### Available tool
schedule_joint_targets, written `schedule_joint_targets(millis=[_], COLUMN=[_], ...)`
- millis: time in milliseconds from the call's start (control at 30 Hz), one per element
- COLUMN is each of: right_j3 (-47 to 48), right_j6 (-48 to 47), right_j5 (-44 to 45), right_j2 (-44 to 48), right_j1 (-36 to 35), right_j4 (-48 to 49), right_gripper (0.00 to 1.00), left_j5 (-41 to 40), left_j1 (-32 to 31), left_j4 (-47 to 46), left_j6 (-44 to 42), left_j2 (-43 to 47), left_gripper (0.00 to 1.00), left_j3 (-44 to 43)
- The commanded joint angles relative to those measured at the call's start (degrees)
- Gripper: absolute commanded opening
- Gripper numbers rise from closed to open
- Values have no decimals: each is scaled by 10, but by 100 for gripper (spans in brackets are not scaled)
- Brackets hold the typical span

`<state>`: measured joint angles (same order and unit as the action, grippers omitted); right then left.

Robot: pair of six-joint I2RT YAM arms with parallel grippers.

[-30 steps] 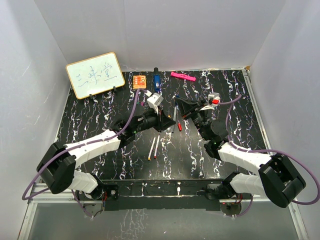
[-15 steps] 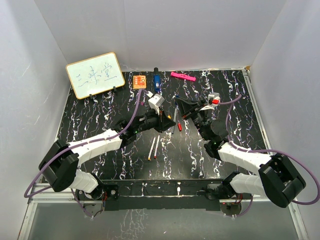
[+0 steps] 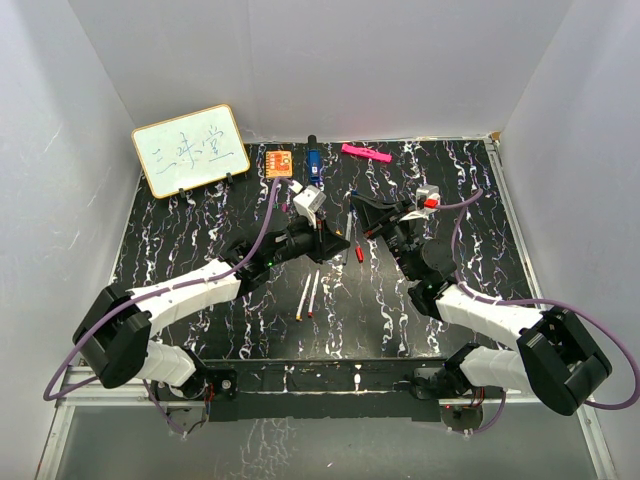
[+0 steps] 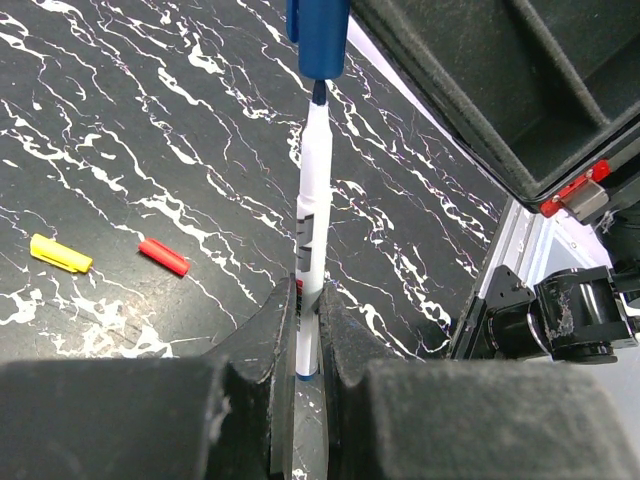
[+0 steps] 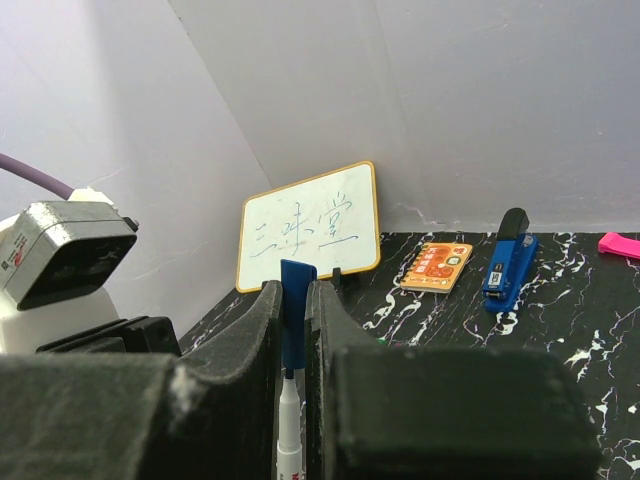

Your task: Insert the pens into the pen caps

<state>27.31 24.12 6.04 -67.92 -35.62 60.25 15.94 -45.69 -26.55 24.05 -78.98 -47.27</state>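
My left gripper point(image 4: 308, 296) is shut on a white pen point(image 4: 313, 190) with a blue tip, held near its rear end. My right gripper point(image 5: 293, 292) is shut on the blue cap point(image 5: 297, 305), which also shows at the top of the left wrist view point(image 4: 318, 35). The pen's tip sits right at the cap's open mouth, in line with it. In the top view the two grippers, left point(image 3: 335, 240) and right point(image 3: 362, 213), meet above the table's middle. A red cap point(image 4: 163, 257) and a yellow cap point(image 4: 60, 254) lie on the table. Two more pens point(image 3: 309, 294) lie side by side nearer the front.
A whiteboard point(image 3: 190, 150) stands at the back left. An orange notepad point(image 3: 280, 162), a blue stapler point(image 3: 313, 163) and a pink bar point(image 3: 366, 153) lie along the back edge. The table point(image 3: 180, 225) is black marble-patterned, with white walls around.
Almost nothing: the left gripper with the pen has wobbled slightly and returned. Both grips are unchanged.
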Motion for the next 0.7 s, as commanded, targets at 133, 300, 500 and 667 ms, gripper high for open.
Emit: schedule_joint_targets(millis=[133, 300, 500, 667], right_j3=[0, 0, 2, 0], right_j6=[3, 7, 8, 12], right_j5=[-7, -7, -11, -17], right_j2=[5, 3, 4, 7], right_j1=[0, 0, 0, 0], right_j4=[23, 23, 18, 15], right_gripper=[0, 0, 0, 0], left_j5=[-1, 3, 1, -1], left_j1=[-3, -4, -4, -4], left_j4=[-15, -16, -16, -16], left_j6=[-7, -3, -2, -3], left_j2=[9, 8, 8, 8], left_gripper=[0, 0, 0, 0], left_j3=[-22, -22, -22, -25])
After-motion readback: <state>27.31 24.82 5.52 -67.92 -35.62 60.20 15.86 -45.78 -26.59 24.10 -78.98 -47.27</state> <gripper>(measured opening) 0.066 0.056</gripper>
